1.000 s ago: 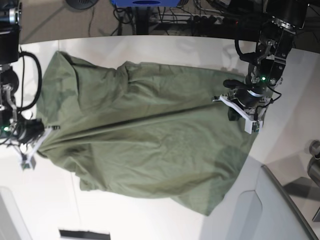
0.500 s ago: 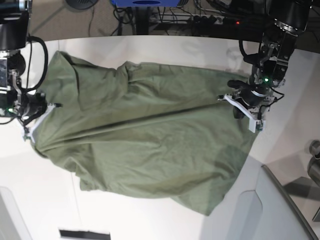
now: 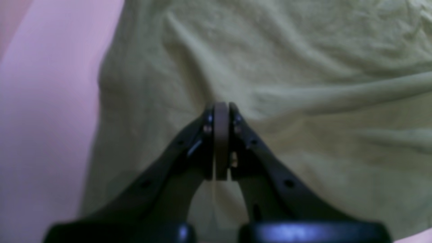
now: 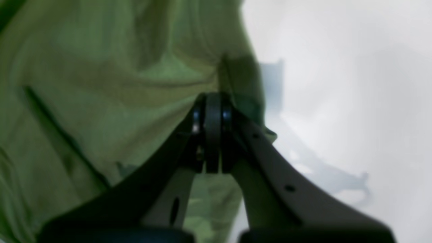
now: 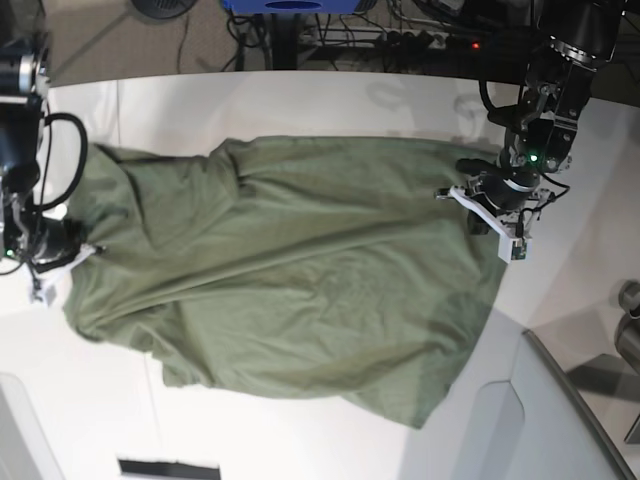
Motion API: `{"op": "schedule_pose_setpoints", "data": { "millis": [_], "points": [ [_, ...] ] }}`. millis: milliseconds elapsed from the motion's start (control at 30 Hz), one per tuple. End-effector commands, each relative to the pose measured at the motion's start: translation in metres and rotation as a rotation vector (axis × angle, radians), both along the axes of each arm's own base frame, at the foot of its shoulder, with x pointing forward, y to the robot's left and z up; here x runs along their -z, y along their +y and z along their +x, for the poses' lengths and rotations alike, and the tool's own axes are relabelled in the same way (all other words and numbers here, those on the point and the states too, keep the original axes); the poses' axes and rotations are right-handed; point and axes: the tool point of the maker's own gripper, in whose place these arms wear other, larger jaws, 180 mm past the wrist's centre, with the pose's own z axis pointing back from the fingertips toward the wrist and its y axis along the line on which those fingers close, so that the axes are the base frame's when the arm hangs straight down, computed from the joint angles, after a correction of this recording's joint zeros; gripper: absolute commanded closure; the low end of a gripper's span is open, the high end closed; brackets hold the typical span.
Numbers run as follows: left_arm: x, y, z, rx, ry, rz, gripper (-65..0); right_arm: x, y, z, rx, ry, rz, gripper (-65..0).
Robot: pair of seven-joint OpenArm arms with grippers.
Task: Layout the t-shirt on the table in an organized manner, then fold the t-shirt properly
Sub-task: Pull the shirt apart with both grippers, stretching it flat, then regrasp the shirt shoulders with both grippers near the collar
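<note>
T-shirt [image 5: 290, 280], olive-green, one item: from the base view I see it spread wide across the white table [image 5: 330, 100], lying between my two arms, wrinkled, with one corner trailing toward the near edge. Cables and a blue object sit on the floor beyond the table's far edge.

Right gripper [image 5: 45, 262], same view: at the picture's left side, its tip against the shirt's edge there. Left gripper [image 5: 497, 215], same view: at the picture's right side, sitting on the opposite edge of the cloth. I cannot judge either pinch from this distance.

Left wrist view, one entry: left gripper [image 3: 221, 111] with its two dark fingers [image 3: 243, 138] pressed together on a thin pad, the tip set into the t-shirt [image 3: 287, 67]. Folds of the cloth radiate from the tip, so I read it as clamped on the fabric. Bare table [image 3: 44, 118], tinted pink here, shows at the left of the shirt's edge.

Right wrist view, one entry: right gripper [image 4: 213, 101] likewise closed, its tip meeting the t-shirt [image 4: 101, 84] right at the cloth's edge, where a small dark fold stands up beside the tip; clamped on that edge. White table [image 4: 337, 84] fills the right half, carrying the gripper's shadow. Picture is blurred.
</note>
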Motion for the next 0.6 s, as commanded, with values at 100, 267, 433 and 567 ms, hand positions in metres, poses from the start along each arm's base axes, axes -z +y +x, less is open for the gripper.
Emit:
{"op": "schedule_pose_setpoints", "data": {
  "millis": [100,267,433,567],
  "points": [
    [-0.014,0.007,0.012,-0.004,-0.052,0.016,0.0,-0.013,-0.05,0.018,0.066,-0.009,-0.111,-0.2],
    [-0.014,0.008,0.013,-0.007,-0.054,0.017,0.0,-0.039,-0.07,0.061,0.015,-0.085,-0.239,-0.3],
    [-0.017,0.006,0.015,-0.005,-0.063,0.013,0.0,-0.051,-0.056,0.079,0.002,-0.066,-0.225,-0.2],
    [-0.014,0.005,0.011,-0.003,-0.053,0.011,0.0,-0.061,-0.055,0.078,-0.022,-0.061,-0.25,-0.2]
  ]
}}
